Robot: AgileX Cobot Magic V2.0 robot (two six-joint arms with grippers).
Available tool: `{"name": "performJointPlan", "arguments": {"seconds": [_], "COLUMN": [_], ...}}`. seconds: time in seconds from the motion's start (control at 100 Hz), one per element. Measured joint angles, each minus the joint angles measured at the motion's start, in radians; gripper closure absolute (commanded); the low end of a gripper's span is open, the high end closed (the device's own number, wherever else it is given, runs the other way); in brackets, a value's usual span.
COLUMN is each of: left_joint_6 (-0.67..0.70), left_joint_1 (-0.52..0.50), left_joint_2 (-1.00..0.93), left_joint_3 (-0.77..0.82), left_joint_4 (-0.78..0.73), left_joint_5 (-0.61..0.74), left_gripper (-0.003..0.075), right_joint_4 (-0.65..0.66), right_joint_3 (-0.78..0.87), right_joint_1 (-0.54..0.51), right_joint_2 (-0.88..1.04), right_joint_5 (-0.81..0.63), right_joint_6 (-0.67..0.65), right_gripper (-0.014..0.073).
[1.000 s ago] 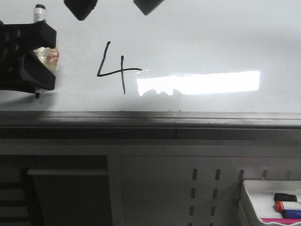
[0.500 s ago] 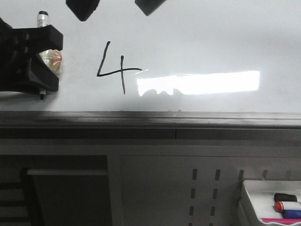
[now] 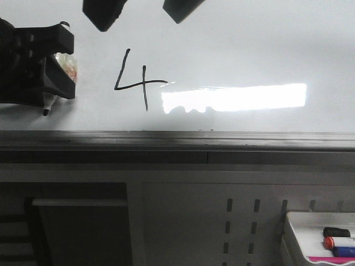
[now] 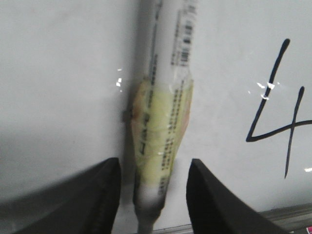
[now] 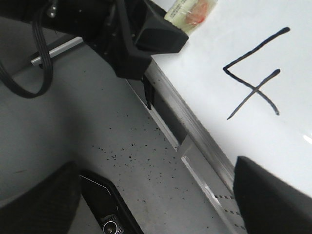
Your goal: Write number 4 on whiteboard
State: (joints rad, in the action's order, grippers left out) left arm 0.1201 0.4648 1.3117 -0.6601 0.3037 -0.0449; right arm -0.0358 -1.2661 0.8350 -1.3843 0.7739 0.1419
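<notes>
Left gripper (image 3: 47, 69) runs off the front view's left edge; only its front block shows. Its body covers the marker (image 3: 62, 66) mid-barrel: tip pokes out below, taped bit at the side. In the left wrist view the marker (image 4: 163, 122) is blurred, label print unreadable, tip cut by the frame edge. Right gripper (image 3: 141, 12): just two dark finger ends at the top edge, rest out of frame. Tray (image 3: 294, 233) at near right cropped by the corner, its markers (image 3: 338, 243) only partly in view.
</notes>
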Motion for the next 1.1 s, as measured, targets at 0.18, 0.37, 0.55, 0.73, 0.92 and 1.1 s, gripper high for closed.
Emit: {"name": "performJointPlan", "arguments": {"seconds": [0.18, 0.37, 0.55, 0.73, 0.92, 1.1], "left_joint_6": [0.000, 0.000, 0.000, 0.000, 0.000, 0.000], "left_joint_1": [0.000, 0.000, 0.000, 0.000, 0.000, 0.000], "left_joint_2": [-0.077, -0.223, -0.419, -0.666, -0.914, -1.082], "left_joint_3": [0.000, 0.020, 0.107, 0.215, 0.347, 0.438], "left_joint_4": [-0.062, -0.118, -0.151, -0.231, -0.358, -0.397], "left_joint_5": [-0.035, -0.096, -0.104, -0.104, -0.110, -0.121], "left_gripper": [0.0426, 0.0517, 0.0741, 0.0741, 0.0740, 0.0741], "right_joint_4": [0.024, 0.054, 0.057, 0.058, 0.060, 0.060], "right_joint_3": [0.005, 0.089, 0.292, 0.579, 0.854, 1.028], "right_joint_1": [0.000, 0.000, 0.000, 0.000, 0.000, 0.000], "right_joint_2": [0.038, 0.128, 0.313, 0.570, 0.882, 1.107], "right_joint_5": [0.002, -0.016, -0.169, -0.429, -0.576, -0.584], "right_joint_6": [-0.015, -0.042, -0.050, -0.050, -0.051, -0.053], "right_gripper": [0.0359, 0.0657, 0.0657, 0.0657, 0.0657, 0.0658]}}
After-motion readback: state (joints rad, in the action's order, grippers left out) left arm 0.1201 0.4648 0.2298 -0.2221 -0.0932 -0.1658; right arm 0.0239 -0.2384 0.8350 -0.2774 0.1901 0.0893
